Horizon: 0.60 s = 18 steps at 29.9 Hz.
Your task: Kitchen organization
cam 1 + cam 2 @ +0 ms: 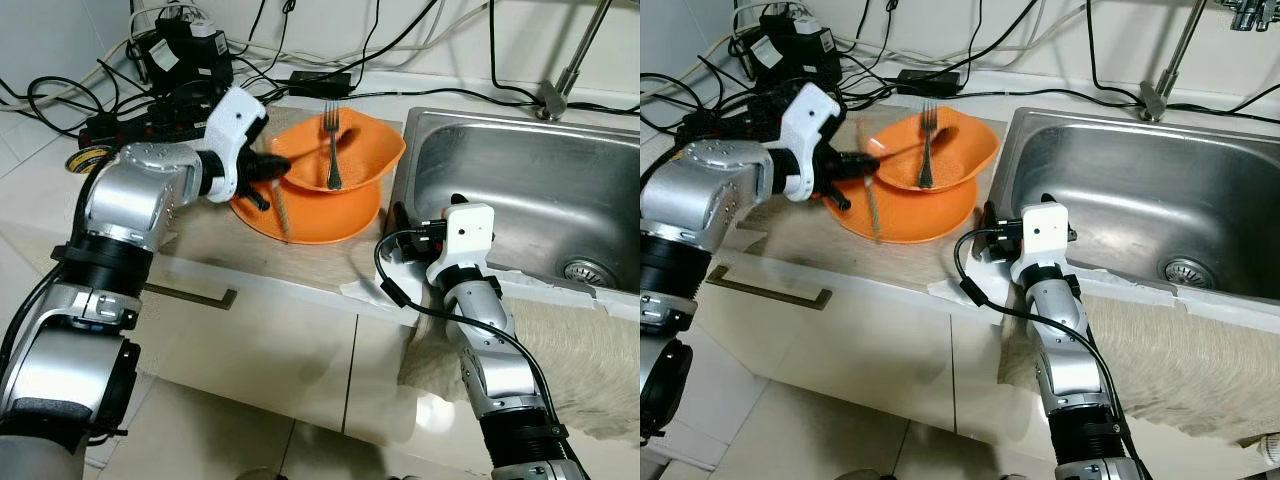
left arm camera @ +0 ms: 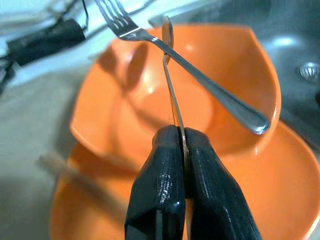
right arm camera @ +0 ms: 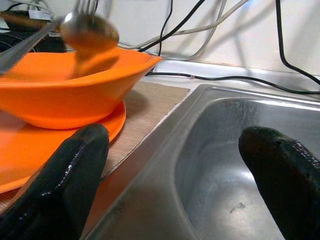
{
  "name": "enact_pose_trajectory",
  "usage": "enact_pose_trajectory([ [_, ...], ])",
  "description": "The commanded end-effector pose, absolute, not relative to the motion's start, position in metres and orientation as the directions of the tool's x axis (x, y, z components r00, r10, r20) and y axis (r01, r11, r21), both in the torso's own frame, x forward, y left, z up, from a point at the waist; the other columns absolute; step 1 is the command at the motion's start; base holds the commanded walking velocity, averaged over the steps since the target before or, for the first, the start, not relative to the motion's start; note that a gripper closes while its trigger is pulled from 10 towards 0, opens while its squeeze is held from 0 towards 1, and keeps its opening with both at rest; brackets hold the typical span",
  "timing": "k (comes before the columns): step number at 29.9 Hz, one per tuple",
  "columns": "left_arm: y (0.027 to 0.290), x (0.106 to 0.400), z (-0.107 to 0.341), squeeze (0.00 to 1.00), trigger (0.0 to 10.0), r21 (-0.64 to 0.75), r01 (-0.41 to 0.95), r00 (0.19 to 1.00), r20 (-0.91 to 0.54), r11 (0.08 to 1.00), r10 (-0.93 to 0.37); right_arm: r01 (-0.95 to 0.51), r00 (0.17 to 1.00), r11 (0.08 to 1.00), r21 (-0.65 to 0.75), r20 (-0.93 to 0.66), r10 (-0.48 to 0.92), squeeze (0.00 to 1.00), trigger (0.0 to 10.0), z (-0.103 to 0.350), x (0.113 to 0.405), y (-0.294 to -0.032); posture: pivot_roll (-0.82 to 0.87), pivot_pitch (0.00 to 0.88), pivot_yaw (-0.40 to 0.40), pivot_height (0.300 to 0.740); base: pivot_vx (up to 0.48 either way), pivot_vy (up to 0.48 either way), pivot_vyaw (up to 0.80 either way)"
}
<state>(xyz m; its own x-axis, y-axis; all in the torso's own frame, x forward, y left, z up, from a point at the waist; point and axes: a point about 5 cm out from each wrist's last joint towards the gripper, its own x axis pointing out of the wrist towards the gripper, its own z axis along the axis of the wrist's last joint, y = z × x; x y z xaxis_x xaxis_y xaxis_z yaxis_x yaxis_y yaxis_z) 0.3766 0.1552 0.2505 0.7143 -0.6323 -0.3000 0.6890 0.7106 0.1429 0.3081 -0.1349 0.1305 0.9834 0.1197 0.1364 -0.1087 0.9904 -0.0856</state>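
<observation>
Looks like the cutlery-gathering step of tidying: carrying a spoon to the stacked dishes.

Fills the right half of the head view: steel sink (image 1: pixel 520 170), with the right gripper (image 3: pixel 175 145) hovering at its near left rim, fingers spread wide and gripping nothing. Runs leftward from there: beige counter (image 1: pixel 200 235), cables heaped at the upper left.

Sits at upper centre: orange plate (image 2: pixel 285 190), carrying the orange bowl (image 2: pixel 235 65). Rests slanted inside the bowl: fork (image 2: pixel 200 80), tines up at the far rim.

Clamps tight on the spoon (image 2: pixel 172 95): left gripper (image 2: pixel 181 135), at centre-left in the head view just over the plate's near left edge. Leaves the thin handle pinched edge-on between the two pads, running out ahead of the fingertips, the spoon's head reaching over the bowl and crossing the fork's neck; cannot tell whether touching it or just above.

Probably calls next for lowering a little so the spoon settles beside the fork, then letting go without tipping the fork out.
</observation>
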Motion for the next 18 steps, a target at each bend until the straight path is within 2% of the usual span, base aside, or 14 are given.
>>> enact_pose_trajectory([
  [1, 0.1538, 0.3787, 0.2662, 0.00, 0.0, 0.160, 0.679, 0.731, -0.239, 0.717, -0.639, -0.107, 0.992, 0.992, -0.071, 0.055, 0.111, 0.00, 10.0, 0.1137, 0.3047, -0.1363, 0.04, 0.000, 0.073, 0.740, 0.000, 0.000, 0.00],
  [18, 0.1609, 0.3827, 0.2641, 0.00, 0.0, 0.185, 0.648, 0.758, -0.253, 0.739, -0.601, -0.106, 0.993, 0.992, -0.070, 0.048, 0.110, 0.00, 10.0, 0.1125, 0.3038, -0.1369, 0.04, 0.000, 0.074, 0.740, 0.000, 0.000, 0.00],
])
